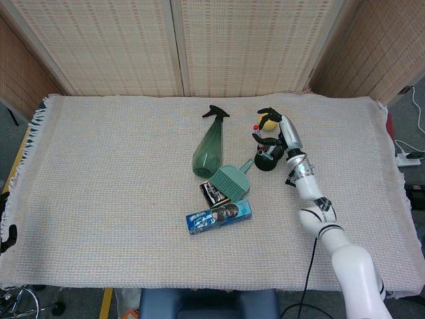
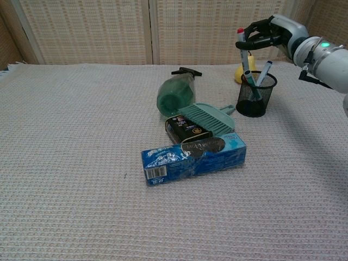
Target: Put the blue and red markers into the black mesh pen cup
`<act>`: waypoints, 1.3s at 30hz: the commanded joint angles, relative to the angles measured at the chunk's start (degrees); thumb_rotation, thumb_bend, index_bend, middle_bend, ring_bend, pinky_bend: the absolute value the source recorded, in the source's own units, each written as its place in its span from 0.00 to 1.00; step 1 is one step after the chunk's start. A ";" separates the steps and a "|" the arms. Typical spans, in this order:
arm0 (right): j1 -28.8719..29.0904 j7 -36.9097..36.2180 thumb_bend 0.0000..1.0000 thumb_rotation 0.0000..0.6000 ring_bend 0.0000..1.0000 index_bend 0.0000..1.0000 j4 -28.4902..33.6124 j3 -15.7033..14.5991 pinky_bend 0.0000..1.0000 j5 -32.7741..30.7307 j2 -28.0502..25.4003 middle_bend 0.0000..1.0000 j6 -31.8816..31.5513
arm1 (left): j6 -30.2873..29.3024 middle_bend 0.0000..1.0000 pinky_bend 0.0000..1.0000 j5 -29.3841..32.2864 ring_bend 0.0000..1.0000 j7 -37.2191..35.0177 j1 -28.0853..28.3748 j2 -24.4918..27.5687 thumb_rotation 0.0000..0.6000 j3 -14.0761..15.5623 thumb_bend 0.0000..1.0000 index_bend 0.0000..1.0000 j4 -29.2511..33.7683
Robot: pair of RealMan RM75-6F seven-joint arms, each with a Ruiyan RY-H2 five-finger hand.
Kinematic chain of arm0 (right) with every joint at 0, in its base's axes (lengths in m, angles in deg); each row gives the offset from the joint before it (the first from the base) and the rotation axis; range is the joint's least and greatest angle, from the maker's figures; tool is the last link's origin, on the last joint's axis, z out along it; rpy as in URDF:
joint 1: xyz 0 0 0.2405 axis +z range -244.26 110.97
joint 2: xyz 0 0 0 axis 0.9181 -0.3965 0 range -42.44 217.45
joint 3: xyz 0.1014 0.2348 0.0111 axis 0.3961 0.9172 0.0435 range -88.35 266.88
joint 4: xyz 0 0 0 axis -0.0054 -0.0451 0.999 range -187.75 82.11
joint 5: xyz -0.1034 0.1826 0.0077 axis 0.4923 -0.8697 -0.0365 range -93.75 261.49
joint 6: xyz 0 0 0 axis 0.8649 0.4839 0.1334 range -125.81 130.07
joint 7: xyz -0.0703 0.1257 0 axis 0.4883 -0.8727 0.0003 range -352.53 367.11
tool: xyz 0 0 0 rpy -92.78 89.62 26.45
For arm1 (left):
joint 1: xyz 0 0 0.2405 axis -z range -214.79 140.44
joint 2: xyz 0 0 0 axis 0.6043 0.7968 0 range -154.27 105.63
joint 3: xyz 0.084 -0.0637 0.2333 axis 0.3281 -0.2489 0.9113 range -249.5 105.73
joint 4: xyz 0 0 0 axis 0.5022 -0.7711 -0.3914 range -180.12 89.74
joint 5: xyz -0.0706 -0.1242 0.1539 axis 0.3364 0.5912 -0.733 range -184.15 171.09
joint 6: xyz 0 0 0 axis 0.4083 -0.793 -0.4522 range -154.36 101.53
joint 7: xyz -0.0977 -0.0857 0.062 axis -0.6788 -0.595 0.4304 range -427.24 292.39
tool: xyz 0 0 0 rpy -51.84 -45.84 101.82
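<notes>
My right hand (image 1: 277, 131) (image 2: 270, 37) hovers just above the black mesh pen cup (image 1: 266, 161) (image 2: 256, 98) and pinches the red marker (image 2: 241, 48). The marker stands nearly upright, red cap (image 1: 255, 126) on top, its lower end at the cup's left rim. A blue marker (image 2: 265, 71) leans inside the cup beside a teal pen (image 2: 249, 82). My left hand appears only at the left edge of the head view.
A yellow pear (image 2: 241, 72) stands right behind the cup. To the cup's left lie a green spray bottle (image 1: 210, 147) (image 2: 175, 94), a teal brush (image 2: 208, 117), a black tin (image 2: 185, 130) and a blue snack box (image 1: 218, 215) (image 2: 193, 157).
</notes>
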State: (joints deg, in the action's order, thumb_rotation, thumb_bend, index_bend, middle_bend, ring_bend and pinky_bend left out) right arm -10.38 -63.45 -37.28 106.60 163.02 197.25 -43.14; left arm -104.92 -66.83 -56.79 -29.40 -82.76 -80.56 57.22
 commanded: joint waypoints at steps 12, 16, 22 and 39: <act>-2.33 5.71 0.28 1.00 0.17 0.51 -3.85 -4.04 0.05 1.20 0.88 0.24 2.81 | -0.40 0.00 0.13 -0.50 0.00 0.67 0.04 -0.03 1.00 0.22 0.48 0.09 0.47; -2.32 6.98 0.23 1.00 0.07 0.15 -1.10 -4.64 0.00 1.59 -0.99 0.14 2.01 | -0.53 0.00 0.13 -0.57 0.00 0.90 0.02 -0.03 1.00 0.28 0.48 0.09 0.70; -3.56 9.25 0.18 1.00 0.03 0.03 6.21 -4.72 0.00 3.06 -5.75 0.08 -9.38 | -0.96 0.00 0.13 -1.60 0.00 1.07 -0.05 0.04 1.00 0.56 0.48 0.09 1.21; -33.31 79.44 0.18 1.00 0.18 0.48 75.41 -12.51 0.03 0.47 -34.94 0.18 -46.88 | -2.99 0.00 0.13 -7.29 0.00 1.21 -0.57 0.89 1.00 1.96 0.48 0.09 4.12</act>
State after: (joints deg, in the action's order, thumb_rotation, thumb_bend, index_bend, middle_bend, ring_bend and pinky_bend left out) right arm -30.85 -2.73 19.56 98.72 166.04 172.58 -78.89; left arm -107.64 -73.69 -55.48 -29.87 -81.98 -78.73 61.10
